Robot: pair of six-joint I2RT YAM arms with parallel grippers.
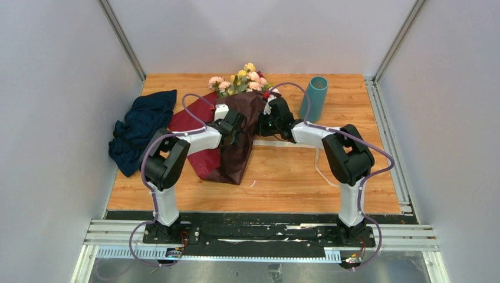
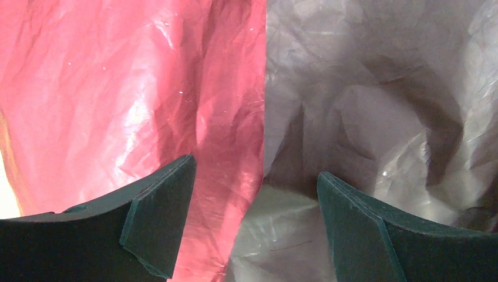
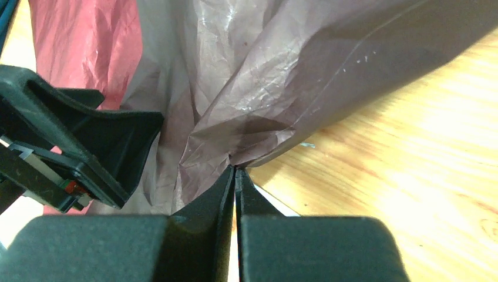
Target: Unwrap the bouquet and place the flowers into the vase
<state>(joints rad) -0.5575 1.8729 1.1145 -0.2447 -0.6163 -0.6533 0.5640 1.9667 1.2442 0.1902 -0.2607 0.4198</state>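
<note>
Top view: bright, even overhead light, sharp throughout; soft short shadows on the orange-brown wooden tabletop (image 1: 283, 177).

Left wrist view: crinkled glossy maroon wrapping paper (image 2: 135, 88) glows pink, white glints on its creases. Frame blown out at the lower left edge. My dark left fingers (image 2: 158, 217) are soft-focused.

Right wrist view: wood glares pale at right. My right fingers (image 3: 223, 200) are blurred, paper creases crisp.

1. Two robot arms, the left arm (image 1: 177, 147) and the right arm (image 1: 345, 150), at the table's (image 1: 283, 177) near edge.
2. One wrapped bouquet (image 1: 247, 100) toward the far edge, blooms too small to count.
3. One teal vase (image 1: 313, 98) toward the far right corner.
4. One navy cloth (image 1: 138, 130) at the left edge.
</note>
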